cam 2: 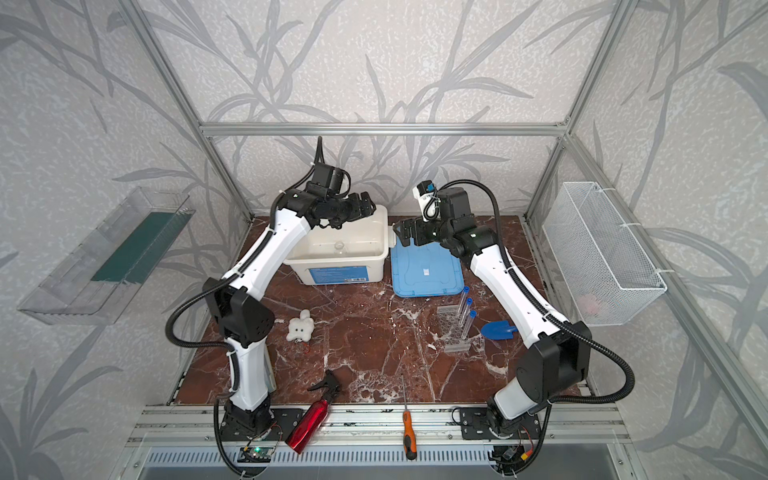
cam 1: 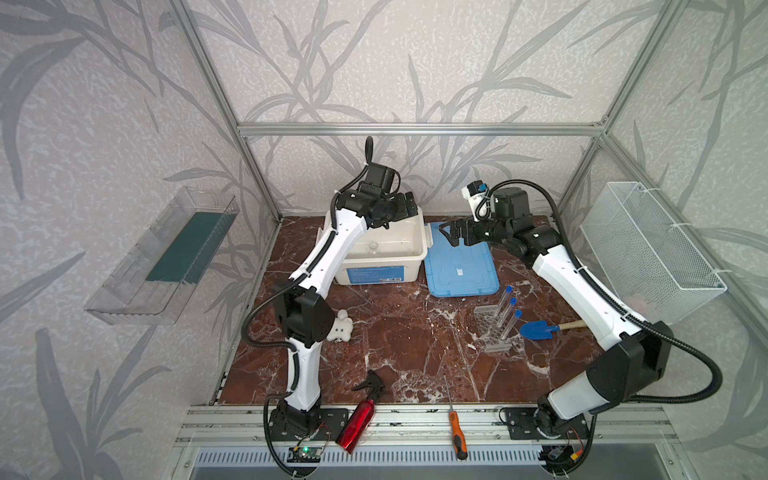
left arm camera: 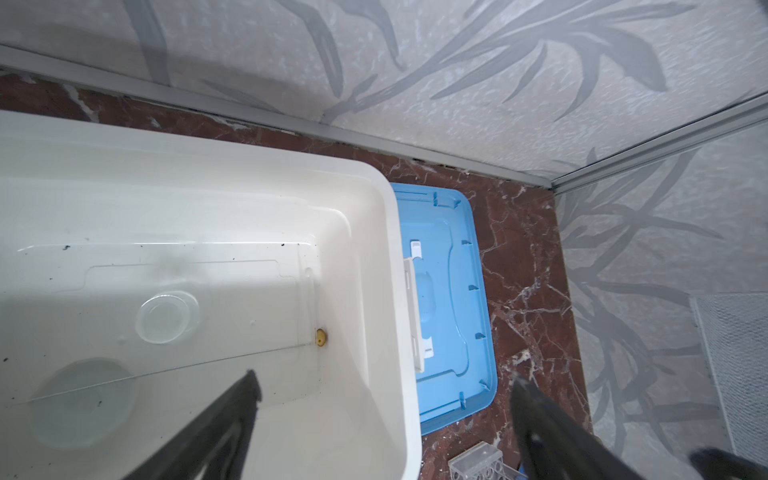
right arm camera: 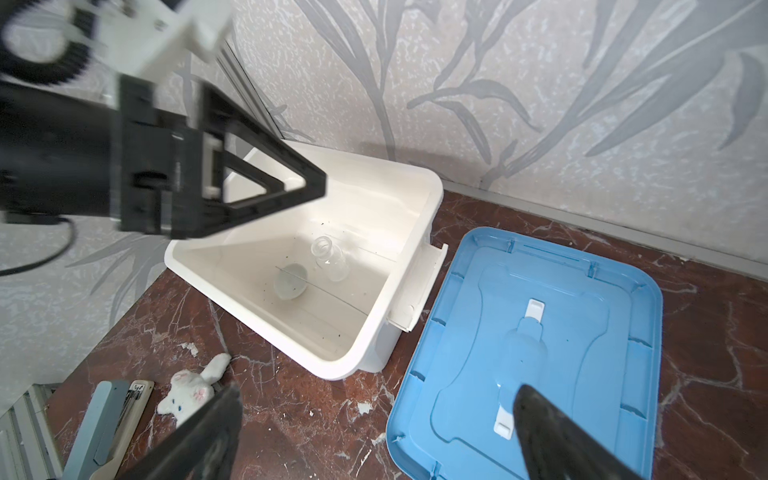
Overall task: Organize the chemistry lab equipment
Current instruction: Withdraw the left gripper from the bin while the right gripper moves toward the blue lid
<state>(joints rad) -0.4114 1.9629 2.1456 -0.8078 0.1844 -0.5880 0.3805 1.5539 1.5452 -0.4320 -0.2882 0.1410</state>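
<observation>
Both top views show tubes (cam 1: 506, 316) leaning in rack (cam 1: 486, 321), caps (cam 1: 513, 299) rearward.

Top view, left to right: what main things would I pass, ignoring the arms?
Clear wall tray → white bin → blue lid → blue shovel → wire basket. The plush toy and tube rack overlap these, so they are left out.

Pale wallpaper (cam 1: 374, 62) with grey leaf sprays covers the far and side walls, framed by aluminium rails (cam 1: 415, 129). The tabletop (cam 1: 395, 332) is red-brown marble with white veins. A clear shelf (cam 1: 137, 286) hangs left, a white wire basket (cam 1: 623, 241) right.
</observation>
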